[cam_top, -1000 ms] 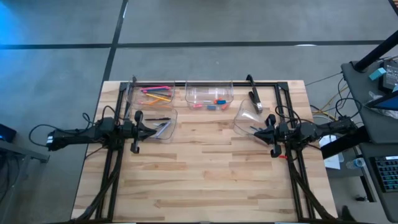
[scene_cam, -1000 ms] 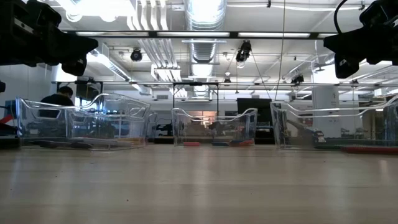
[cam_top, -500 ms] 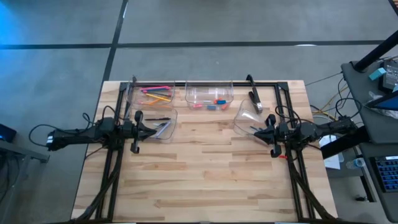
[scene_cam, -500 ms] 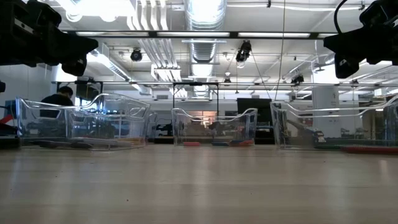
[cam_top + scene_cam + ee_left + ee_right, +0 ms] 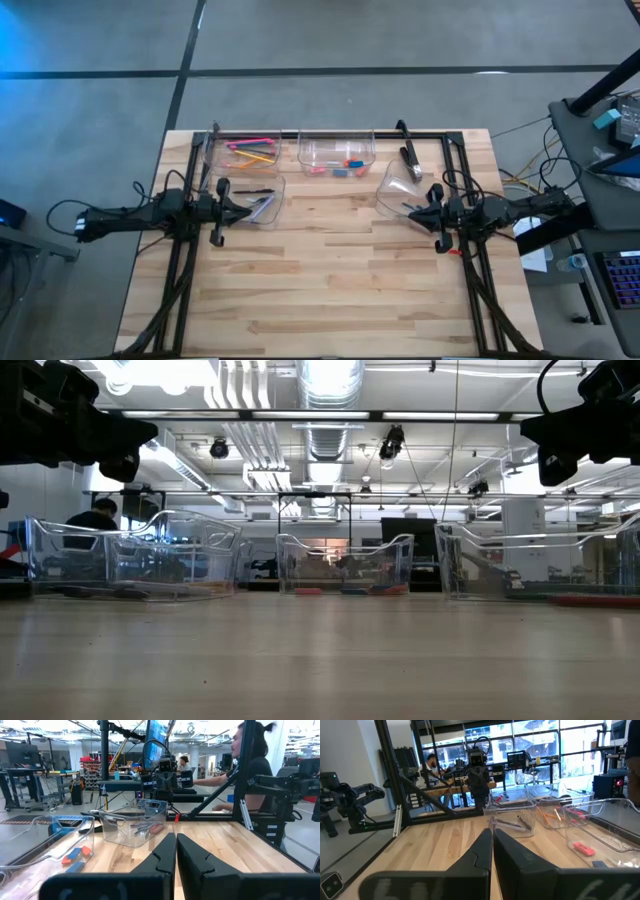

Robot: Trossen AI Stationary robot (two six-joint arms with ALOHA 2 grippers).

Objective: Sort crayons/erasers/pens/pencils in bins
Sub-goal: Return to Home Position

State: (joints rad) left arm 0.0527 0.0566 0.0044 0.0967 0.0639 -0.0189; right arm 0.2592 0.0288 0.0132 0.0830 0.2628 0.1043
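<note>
In the high view, four clear bins stand at the table's far half. The far-left bin (image 5: 245,152) holds pink and orange pencils, the far-middle bin (image 5: 337,153) red and blue erasers (image 5: 347,165). The near-left bin (image 5: 256,199) holds dark pens; the right bin (image 5: 399,189) holds short sticks, seen in the left wrist view (image 5: 145,826). My left gripper (image 5: 243,207) hovers shut at the pen bin's left side (image 5: 176,851). My right gripper (image 5: 412,208) hovers shut at the right bin's near right side (image 5: 491,847). Neither holds anything.
A black metal frame (image 5: 330,133) runs along the table's far edge and down both sides by the arms. Bare wood fills the near half of the table (image 5: 330,290). People sit at desks beyond the table (image 5: 252,755). A side table with equipment (image 5: 610,130) stands right.
</note>
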